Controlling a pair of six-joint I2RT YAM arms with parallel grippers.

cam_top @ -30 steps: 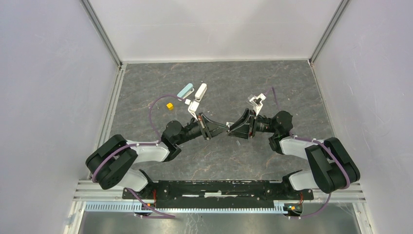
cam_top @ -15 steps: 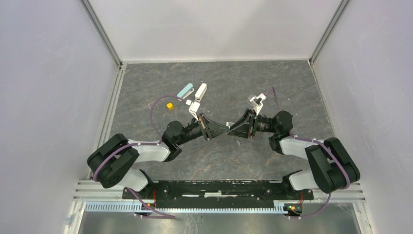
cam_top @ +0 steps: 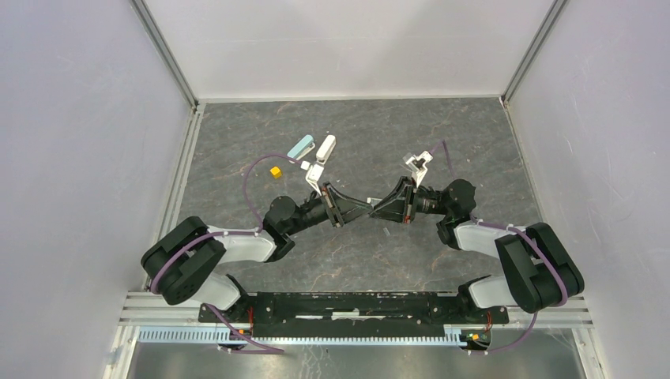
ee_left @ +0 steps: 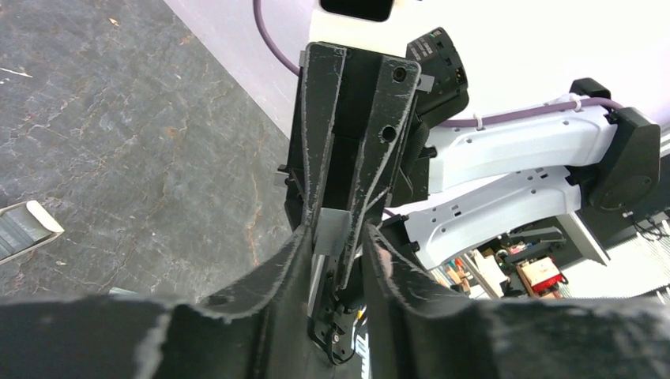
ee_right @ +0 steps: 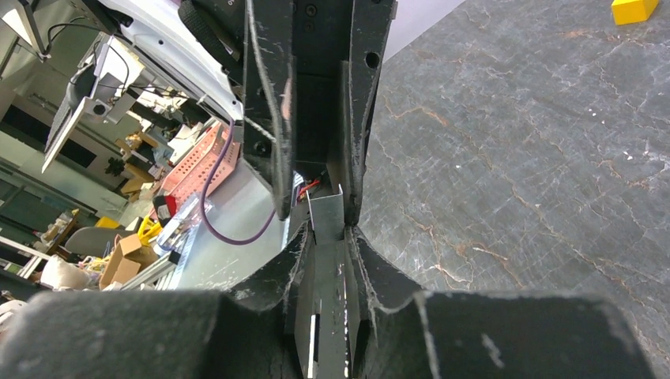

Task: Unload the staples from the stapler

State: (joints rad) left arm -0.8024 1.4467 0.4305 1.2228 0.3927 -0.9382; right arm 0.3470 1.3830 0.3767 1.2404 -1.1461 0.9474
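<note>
A strip of staples is held above the table's middle between both grippers. It shows as a grey metal channel, in the left wrist view (ee_left: 332, 230) and the right wrist view (ee_right: 326, 212). My left gripper (cam_top: 361, 209) is opening around one end of it (ee_left: 338, 237). My right gripper (cam_top: 379, 206) is shut on the other end (ee_right: 328, 237), tip to tip with the left. The right gripper's fingers (ee_left: 379, 142) and the left gripper's fingers (ee_right: 359, 95) face each other's cameras. I cannot make out single staples.
A teal stapler (cam_top: 300, 147), a longer white stapler (cam_top: 325, 147), a small white piece (cam_top: 304, 165) and a yellow cube (cam_top: 275, 171) lie at the back left. A small white-edged piece (ee_left: 24, 225) lies on the table under the grippers (cam_top: 385, 232).
The right gripper has closed on the staples while the left is opening. Nothing else has visibly moved.
</note>
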